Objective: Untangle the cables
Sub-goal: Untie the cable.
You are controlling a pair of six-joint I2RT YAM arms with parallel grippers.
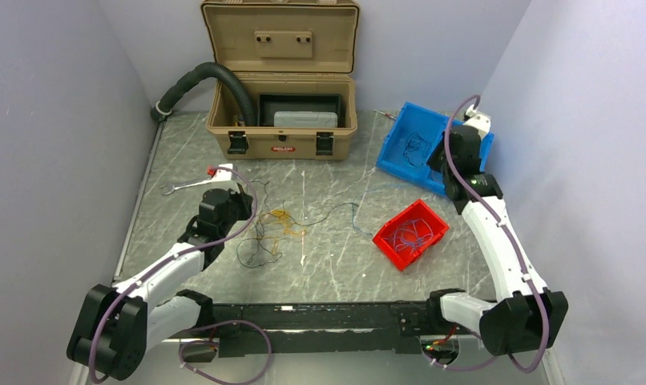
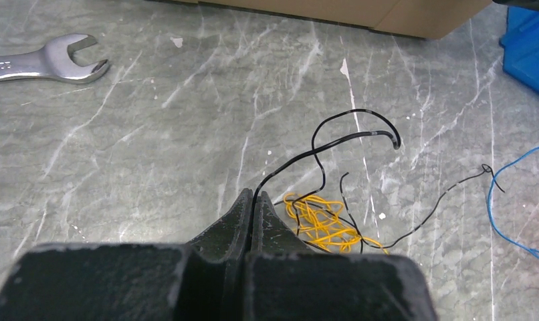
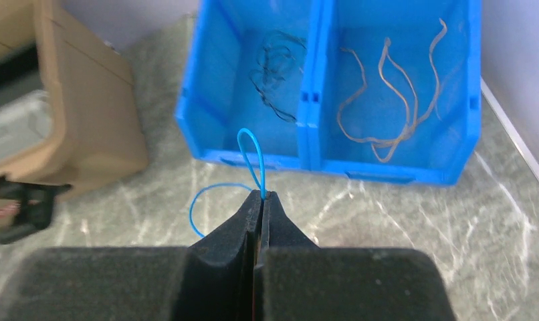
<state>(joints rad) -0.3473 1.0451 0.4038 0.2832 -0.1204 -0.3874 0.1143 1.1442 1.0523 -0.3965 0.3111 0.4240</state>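
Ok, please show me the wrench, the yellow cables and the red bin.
wrench [image 2: 56,63], left wrist view, the neck behind its open head.
yellow cables [image 2: 317,221], left wrist view, middle of the bundle.
red bin [image 1: 430,247], top external view, its right wall.

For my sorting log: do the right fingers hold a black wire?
No, the right fingers are shut on a loop of blue wire.

Open table between tan case, red bin and cables; wrench leftward.
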